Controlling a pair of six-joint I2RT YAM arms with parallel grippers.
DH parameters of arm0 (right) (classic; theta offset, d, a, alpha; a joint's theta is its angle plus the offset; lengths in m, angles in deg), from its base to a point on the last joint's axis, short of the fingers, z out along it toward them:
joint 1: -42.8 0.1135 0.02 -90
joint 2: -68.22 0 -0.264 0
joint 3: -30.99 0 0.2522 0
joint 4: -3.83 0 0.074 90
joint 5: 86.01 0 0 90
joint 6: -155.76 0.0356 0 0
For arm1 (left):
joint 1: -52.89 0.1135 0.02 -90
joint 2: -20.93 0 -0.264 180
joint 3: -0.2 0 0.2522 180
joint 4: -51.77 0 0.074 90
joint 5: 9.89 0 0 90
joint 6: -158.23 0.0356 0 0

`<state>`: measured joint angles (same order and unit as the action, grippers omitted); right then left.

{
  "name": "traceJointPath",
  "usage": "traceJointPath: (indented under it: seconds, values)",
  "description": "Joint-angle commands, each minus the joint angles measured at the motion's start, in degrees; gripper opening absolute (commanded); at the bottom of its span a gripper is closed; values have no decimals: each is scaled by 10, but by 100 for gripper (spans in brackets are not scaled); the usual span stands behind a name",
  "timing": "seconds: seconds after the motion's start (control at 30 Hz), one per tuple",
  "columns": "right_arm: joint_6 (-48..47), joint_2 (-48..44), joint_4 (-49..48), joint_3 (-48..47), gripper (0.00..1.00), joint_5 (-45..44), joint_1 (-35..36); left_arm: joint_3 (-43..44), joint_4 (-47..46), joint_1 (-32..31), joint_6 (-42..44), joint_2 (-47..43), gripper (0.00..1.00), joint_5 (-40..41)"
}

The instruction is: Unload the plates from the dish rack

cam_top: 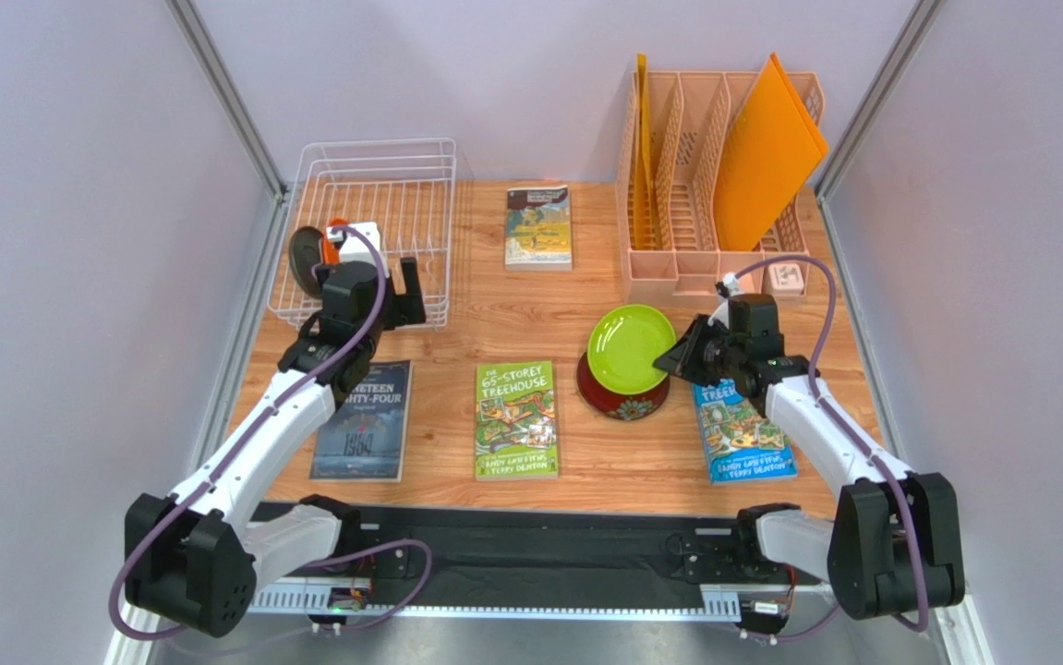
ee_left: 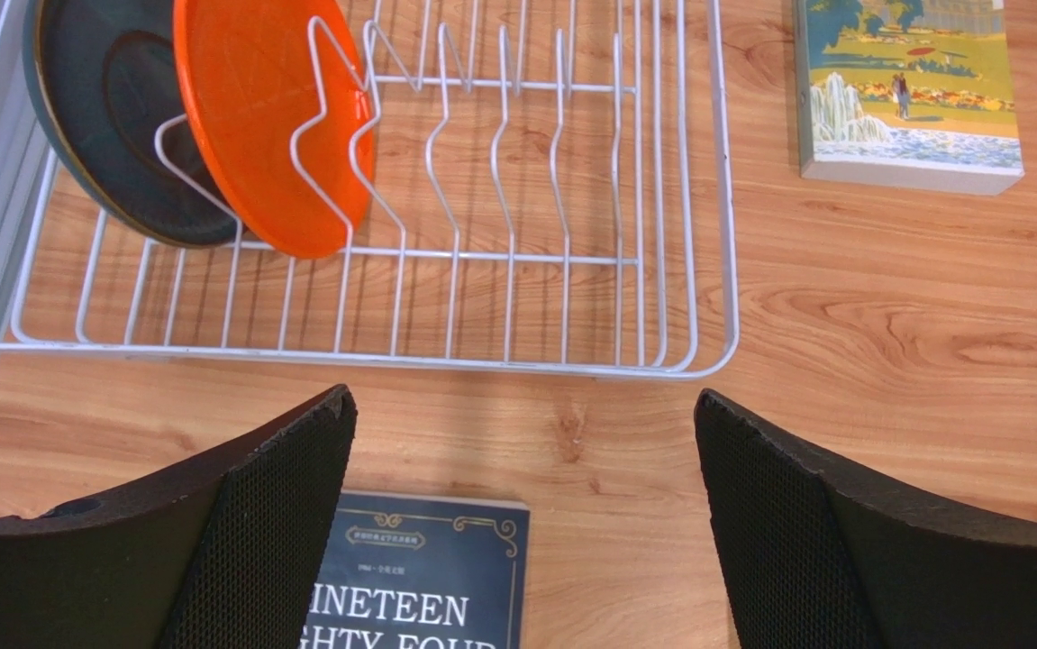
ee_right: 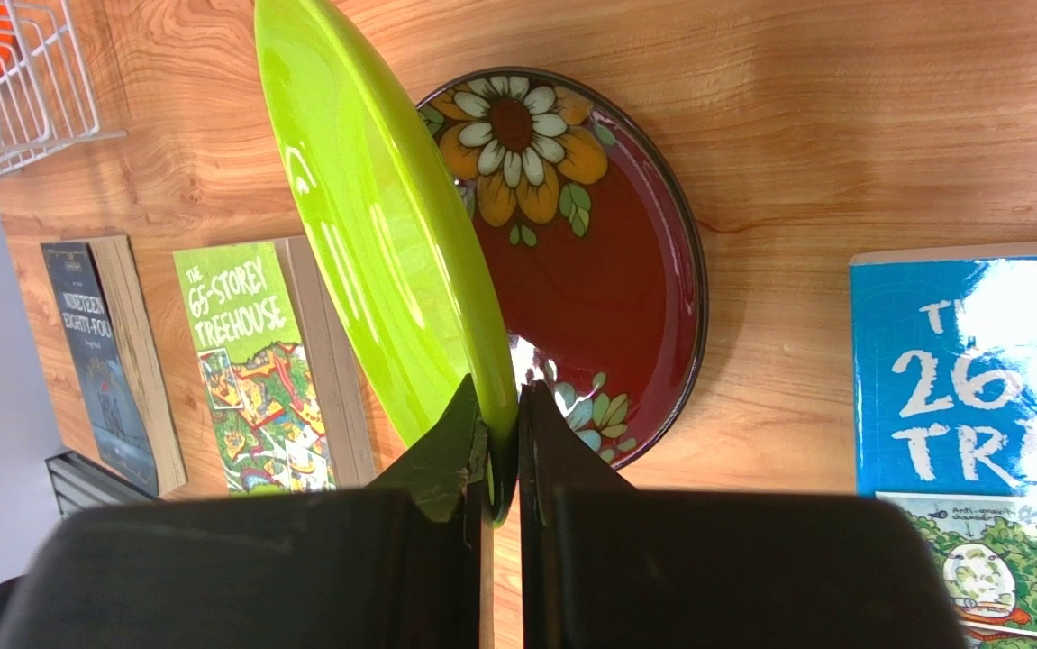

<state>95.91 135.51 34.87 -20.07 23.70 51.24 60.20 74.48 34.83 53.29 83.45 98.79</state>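
Pinching, R pincer (ee_right: 499,406): glossy lime plate (ee_right: 375,230) rim, floral red plate (ee_right: 618,271) beneath.
L pincer (ee_left: 524,406): spread; I see wire rack (ee_left: 348,358) ahead.

The white wire dish rack (ee_left: 348,358) sits at the far left of the counter (cam_top: 565,291). Two plates stand on edge in it: the orange plate (ee_left: 260,122) right beside the dark teal plate (ee_left: 104,122). The lime green plate (ee_right: 375,257) is tilted over the dark red plate (ee_right: 605,271) with flowers, which lies flat.
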Motion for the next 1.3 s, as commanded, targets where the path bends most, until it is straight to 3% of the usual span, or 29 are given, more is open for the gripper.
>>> traceJointPath:
  seconds: [0.0, 0.43, 0.53, 0.63, 0.73, 0.83, 1.0, 1.07, 1.27]
  values:
    - [11, 4, -29, -1, 0, 34, -4, 18, 1, 4, -14, -20, 100, -30]
    - [25, 54, 7, -2, 2, 31, -3, 21, 7, 4, -25, -17, 100, -44]
    - [25, 65, -4, 6, 8, 34, -4, 15, -1, 5, -22, -20, 100, -38]
    - [28, 79, -2, 5, 22, 37, -4, 17, 0, 6, -21, -16, 100, -39]
    - [25, 86, -1, 3, 27, 43, -4, 17, 1, 8, -20, -16, 100, -37]
    - [19, 90, 5, 0, 48, 42, -4, 17, 0, 14, -20, -17, 100, -38]
    - [6, 87, 42, -12, 57, 25, -4, 21, 4, 19, -20, -15, 100, -40]
    - [-4, 81, 57, -24, 67, 3, -4, 20, 2, 21, -19, -15, 100, -39]
    - [-26, 70, 114, -54, 73, -68, 5, 33, 5, 49, -21, 5, 100, -42]
